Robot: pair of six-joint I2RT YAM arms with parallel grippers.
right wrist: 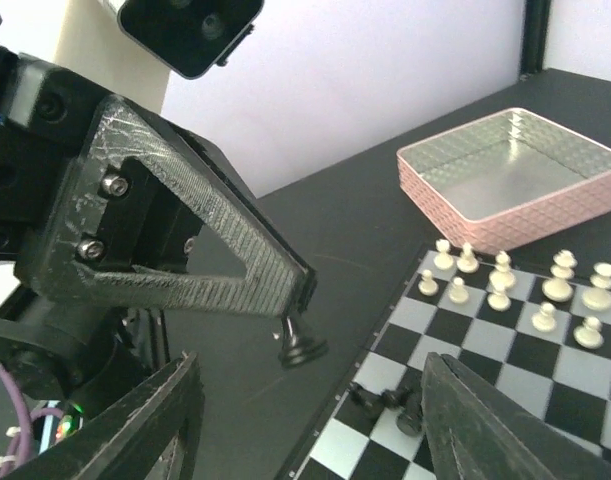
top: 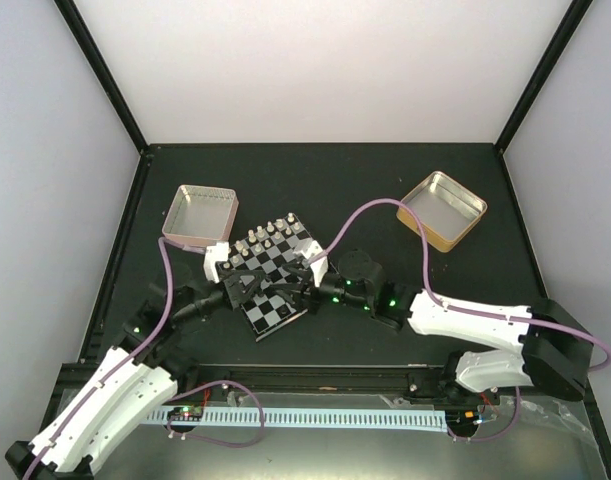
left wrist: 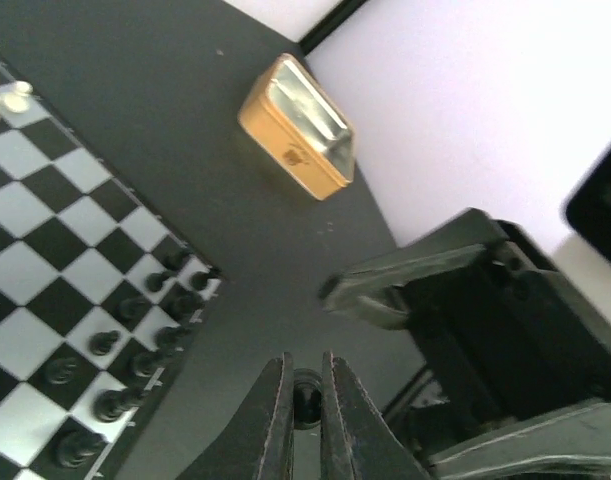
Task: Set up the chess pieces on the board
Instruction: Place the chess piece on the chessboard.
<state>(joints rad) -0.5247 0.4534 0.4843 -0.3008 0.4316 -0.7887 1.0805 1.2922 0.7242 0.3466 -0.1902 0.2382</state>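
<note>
Piece (right wrist: 303, 346) clamped in left jaws | black, right wrist view only

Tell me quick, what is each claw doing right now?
Left gripper: closed on a black chess piece.
Right gripper: open, holding nothing.

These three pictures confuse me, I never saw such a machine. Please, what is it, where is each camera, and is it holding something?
It is a robot with two arms bolted at a table's near edge. The wide picture looks down from above; the other two come from cameras on each wrist.

On the dark table lie a small chessboard, an open pink tin and an open gold tin. White pieces stand along the board's edge nearest the pink tin, black pieces along the opposite edge.

The left gripper pinches one black piece beside the board. The right gripper is open, holding nothing.
</note>
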